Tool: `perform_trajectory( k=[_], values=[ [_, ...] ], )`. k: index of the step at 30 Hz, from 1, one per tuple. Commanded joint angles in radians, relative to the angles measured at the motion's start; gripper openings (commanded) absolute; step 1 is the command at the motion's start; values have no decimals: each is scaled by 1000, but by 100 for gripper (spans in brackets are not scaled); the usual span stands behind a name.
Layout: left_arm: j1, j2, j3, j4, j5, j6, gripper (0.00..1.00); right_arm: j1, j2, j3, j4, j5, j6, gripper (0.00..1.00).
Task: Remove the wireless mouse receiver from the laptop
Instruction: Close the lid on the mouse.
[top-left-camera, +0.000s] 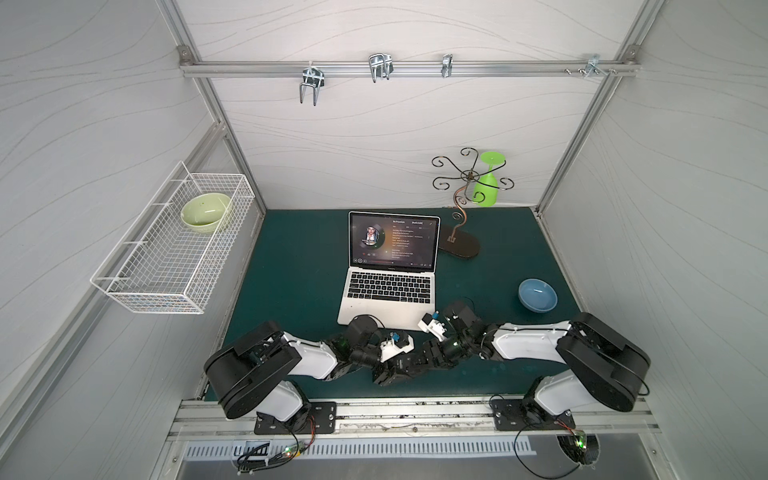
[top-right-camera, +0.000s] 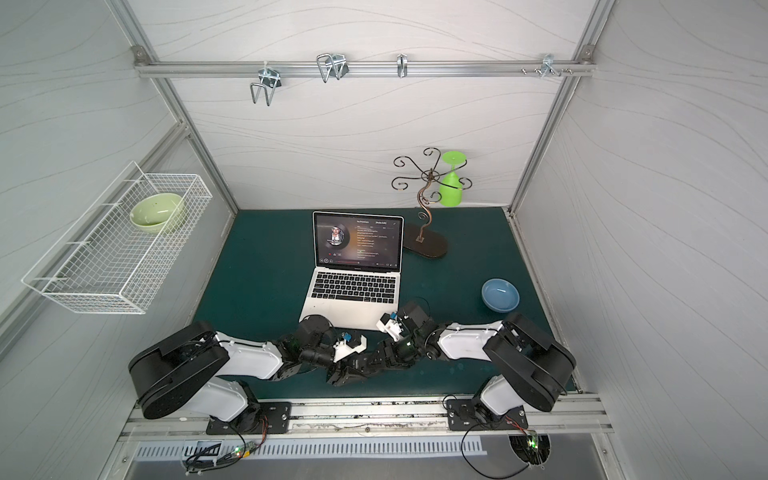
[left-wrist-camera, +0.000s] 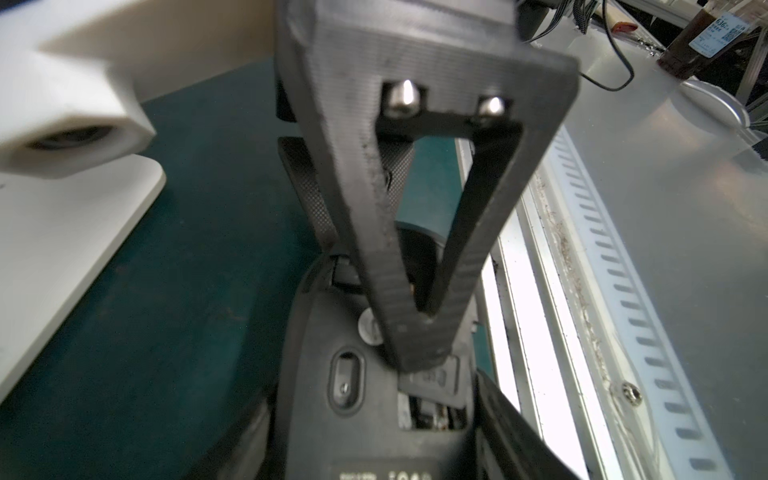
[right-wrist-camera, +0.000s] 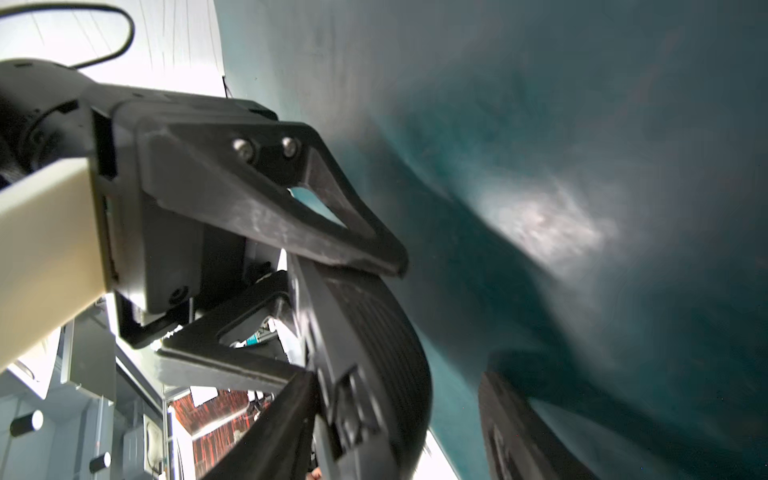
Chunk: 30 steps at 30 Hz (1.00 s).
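White-walled booth, green mat (top-left-camera: 291, 257) as the work surface. The laptop (top-left-camera: 388, 286) sits mid-mat, lid up, screen lit, keyboard facing the arms; it shows the same in both top views. Blue bowl (top-left-camera: 537, 295) is off to the robot's right, well apart and not involved.

The receiver itself can't be made out in any view. It's too small to tell whether it's in a port or already out.

Left gripper (left-wrist-camera: 374, 390) is clamped on a black mouse (left-wrist-camera: 328, 332), which it holds belly-up. The switch, sensor window and an open compartment all face the left wrist camera. Likely reason: belly-up exposes the compartment so the other arm can get at it, probably for stowing the receiver.

Right gripper (right-wrist-camera: 399, 374) has its jaws apart, straddling the mouse. One finger (left-wrist-camera: 395, 270) comes down with its tip on the underside at the compartment edge. In the right wrist view the other finger stands clear of the mouse with mat showing between, so this isn't a clamp.

Pose: both arms are folded low and inward, left arm (top-left-camera: 307, 357) and right arm (top-left-camera: 523, 340). Their wrists meet just in front of the laptop's front edge, close to the mat. Neither gripper touches the laptop.
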Motion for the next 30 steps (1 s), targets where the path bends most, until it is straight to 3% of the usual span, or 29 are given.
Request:
perform_trajectory(
  k=[1,5,18,30],
  values=[
    [6,-22,23,145,80,-17,0,11,33,19,23,19,-24,65],
    [6,-13,27,139,79,-14,0,12,45,34,19,11,-33,68],
    [9,8,35,90,37,18,0,-25,-95,52,-114,13,-66,94],
    [9,-4,33,79,16,21,0,-35,-251,-32,-198,35,-21,91]
  ],
)
